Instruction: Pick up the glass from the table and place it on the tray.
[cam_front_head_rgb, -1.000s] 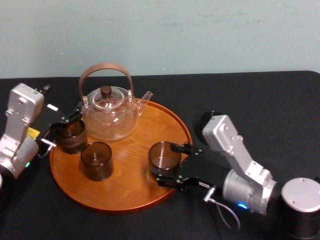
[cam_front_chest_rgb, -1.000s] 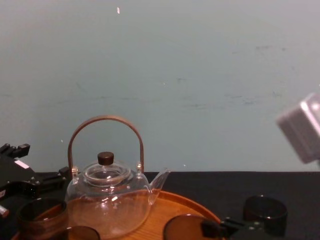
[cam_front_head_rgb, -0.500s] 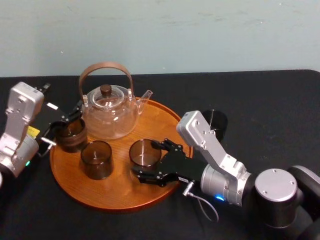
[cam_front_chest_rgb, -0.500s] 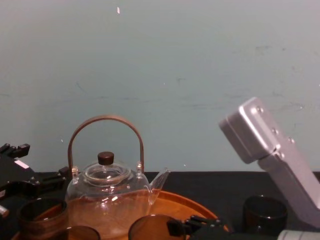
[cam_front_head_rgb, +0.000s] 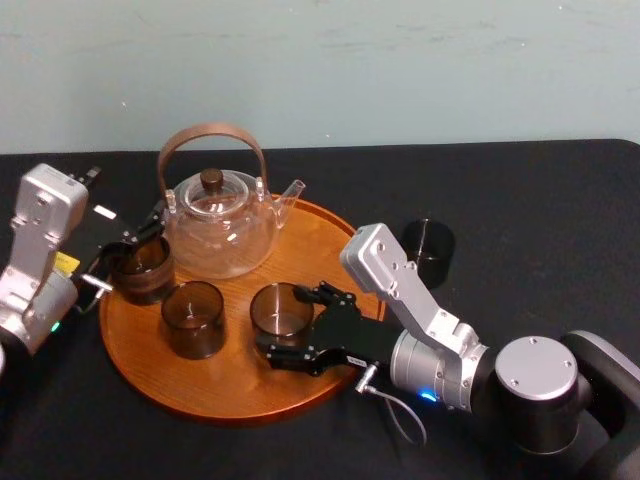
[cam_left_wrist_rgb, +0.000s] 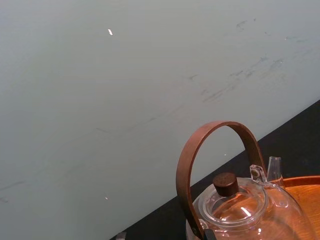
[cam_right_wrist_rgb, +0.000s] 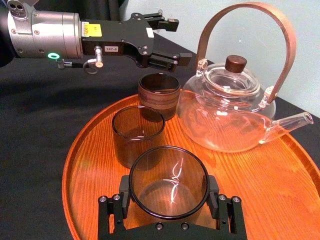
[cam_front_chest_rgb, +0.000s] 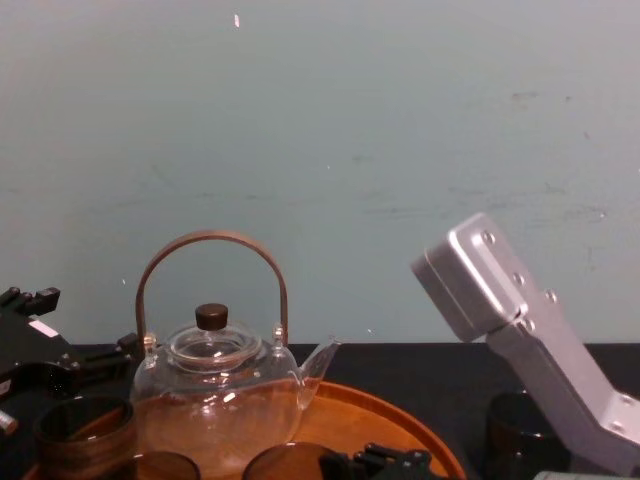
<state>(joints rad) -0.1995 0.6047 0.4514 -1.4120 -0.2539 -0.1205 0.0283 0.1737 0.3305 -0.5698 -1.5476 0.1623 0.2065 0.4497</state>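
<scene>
Idling beside a dark brown cup (cam_front_head_rgb: 140, 272) on the round orange-brown wooden tray's (cam_front_head_rgb: 240, 382) left side, the left claw (cam_front_head_rgb: 128, 252) is not gripping it. Clamped on the smoky cylindrical glass (cam_front_head_rgb: 281, 308) over the tray's middle, the right claw (cam_right_wrist_rgb: 169, 195) should seat it flat, then part gently.

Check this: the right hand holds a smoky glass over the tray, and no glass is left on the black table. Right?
No: the head view shows one dark glass standing on the table, right of the tray. The right hand does hold the smoky glass over the tray. The left hand is at the brown cup.
</scene>
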